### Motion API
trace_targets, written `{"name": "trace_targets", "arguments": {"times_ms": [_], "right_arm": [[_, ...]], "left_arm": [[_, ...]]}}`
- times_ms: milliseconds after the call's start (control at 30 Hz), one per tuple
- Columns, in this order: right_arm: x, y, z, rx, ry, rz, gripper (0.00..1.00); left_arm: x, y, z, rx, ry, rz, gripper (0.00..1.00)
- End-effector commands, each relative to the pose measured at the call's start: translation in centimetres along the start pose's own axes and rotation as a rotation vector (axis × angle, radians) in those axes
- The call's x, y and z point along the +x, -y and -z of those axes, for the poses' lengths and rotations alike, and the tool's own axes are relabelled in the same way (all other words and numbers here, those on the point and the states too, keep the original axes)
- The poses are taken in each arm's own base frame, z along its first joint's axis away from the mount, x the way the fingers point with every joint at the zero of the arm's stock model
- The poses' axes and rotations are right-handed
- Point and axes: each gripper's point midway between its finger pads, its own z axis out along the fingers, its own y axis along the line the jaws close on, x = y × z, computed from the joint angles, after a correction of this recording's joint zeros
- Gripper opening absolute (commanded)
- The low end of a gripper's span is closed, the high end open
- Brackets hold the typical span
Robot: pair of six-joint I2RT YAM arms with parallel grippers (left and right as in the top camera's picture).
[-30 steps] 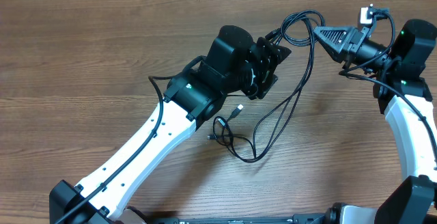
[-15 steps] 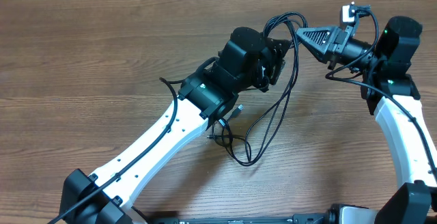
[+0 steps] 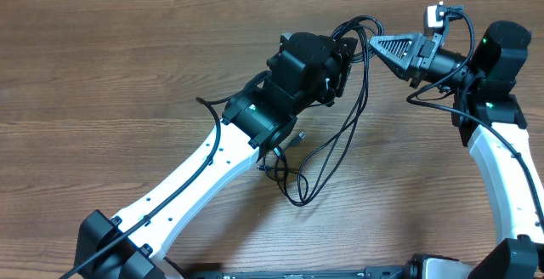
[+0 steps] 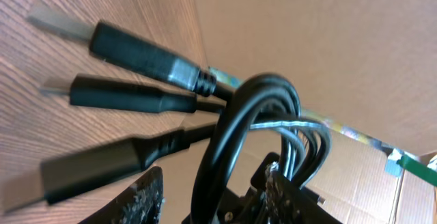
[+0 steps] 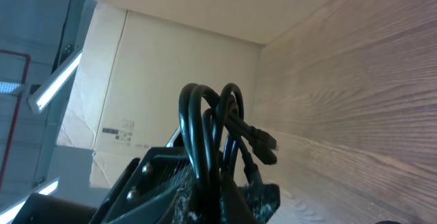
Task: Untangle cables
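Note:
A bundle of thin black cables hangs from near the two grippers down to a loose tangle on the wooden table, with small plug ends by the left arm. My right gripper points left and is shut on several cable loops, pinched between its fingers. My left gripper sits right beside it. Its fingers are apart with a cable loop running between them. Three plugs stick out to the left in the left wrist view.
The wooden table carries only the cables. The left arm crosses from the bottom left to the middle and lies over part of the tangle. The right arm runs along the right edge. A cardboard wall stands behind the table.
My left gripper has moved forward, close to the right gripper, and now has a cable loop between its fingers. The right gripper shifted left. The slack on the table slid left.

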Motion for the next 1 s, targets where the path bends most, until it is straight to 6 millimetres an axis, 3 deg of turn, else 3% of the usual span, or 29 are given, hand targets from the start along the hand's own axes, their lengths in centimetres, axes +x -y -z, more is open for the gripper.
{"name": "trace_targets", "arguments": {"times_ms": [0, 67, 167, 200, 400, 467, 533, 567, 600, 700, 767, 867, 967], "right_arm": [[0.7, -2.4, 0.2, -0.040, -0.034, 0.057, 0.04], [0.8, -2.5, 0.2, -0.042, -0.039, 0.057, 0.04], [0.9, -2.5, 0.2, -0.045, -0.044, 0.057, 0.04], [0.9, -2.5, 0.2, -0.047, -0.049, 0.056, 0.04], [1.5, -2.8, 0.3, -0.064, -0.083, 0.062, 0.04], [1.6, -2.8, 0.3, -0.066, -0.086, 0.072, 0.04], [1.6, -2.8, 0.3, -0.068, -0.085, 0.132, 0.13], [1.8, -2.8, 0.3, -0.072, -0.090, 0.175, 0.24], [1.8, -2.6, 0.3, -0.070, -0.092, 0.194, 0.43], [2.2, -2.0, 0.3, -0.058, -0.098, 0.242, 0.69], [2.2, -1.3, 0.3, -0.039, -0.094, 0.271, 0.78], [1.8, 0.2, 0.3, 0.023, -0.058, 0.281, 0.83], [1.6, 1.8, 0.4, 0.095, -0.034, 0.301, 0.85]], "left_arm": [[-0.3, 0.2, -0.3, 0.012, 0.029, 0.010, 0.43], [-0.3, 0.3, -0.3, 0.012, 0.030, 0.001, 0.33], [-0.3, 0.3, -0.3, 0.014, 0.029, -0.030, 0.07], [-0.3, 0.3, -0.3, 0.014, 0.030, -0.042, 0.04], [-0.5, 0.7, -0.3, 0.026, 0.034, -0.174, 0.04], [-0.8, 1.3, -0.2, 0.044, 0.042, -0.353, 0.04], [-0.9, 1.6, -0.2, 0.053, 0.046, -0.514, 0.04], [-0.9, 1.7, -0.2, 0.054, 0.043, -0.606, 0.04], [-0.8, 1.7, -0.2, 0.053, 0.036, -0.698, 0.04], [-0.2, 1.1, -0.2, 0.047, -0.023, -0.942, 0.04], [0.2, 0.2, -0.2, 0.031, -0.078, -1.077, 0.04], [-0.3, -1.4, 0.0, -0.026, -0.129, -1.137, 0.04], [-2.0, -3.8, 0.3, -0.140, -0.156, -1.160, 0.04]]}}
